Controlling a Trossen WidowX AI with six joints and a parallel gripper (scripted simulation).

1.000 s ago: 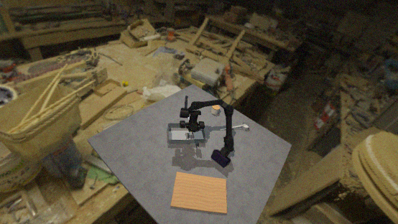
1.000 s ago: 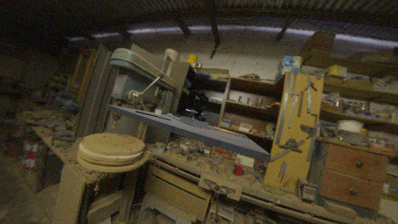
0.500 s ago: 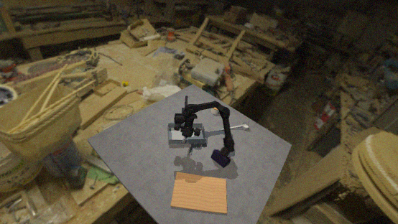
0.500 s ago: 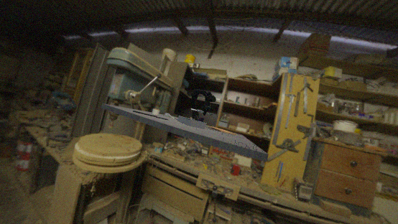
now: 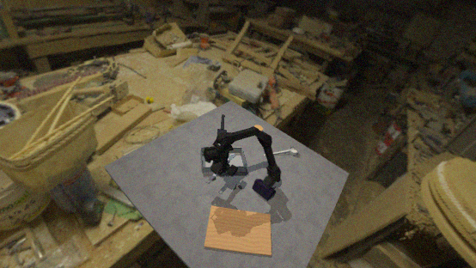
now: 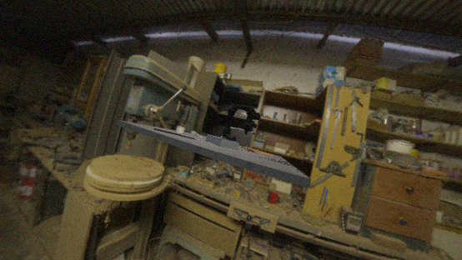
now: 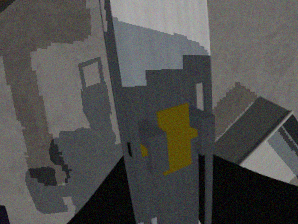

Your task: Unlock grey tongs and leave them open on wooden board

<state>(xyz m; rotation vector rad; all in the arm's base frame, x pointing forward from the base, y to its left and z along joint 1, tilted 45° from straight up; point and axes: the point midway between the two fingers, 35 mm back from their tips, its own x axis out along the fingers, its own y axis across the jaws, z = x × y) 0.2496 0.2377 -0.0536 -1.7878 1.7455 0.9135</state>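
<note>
My gripper (image 5: 227,169) (image 7: 156,157) is shut on the grey tongs (image 7: 150,102), which run up the middle of the wrist view with a yellow part between their sides. The tongs are held above the table, clear of the roasting tin's floor. The roasting tin (image 5: 242,170) (image 7: 247,122) stands behind the gripper in the top view and shows at the right of the wrist view. The wooden board (image 5: 238,245) lies flat in front, apart from the gripper, with a shadow over its back part. The tongs' tips and whether the lock is released cannot be told.
A pale spoon-like utensil (image 5: 281,152) lies right of the tin, beyond the forearm. A dark bar (image 5: 222,123) is behind the tin. An orange-topped round thing (image 5: 259,128) is partly behind the arm. The arm's dark blue base (image 5: 264,189) stands right of the gripper, behind the board.
</note>
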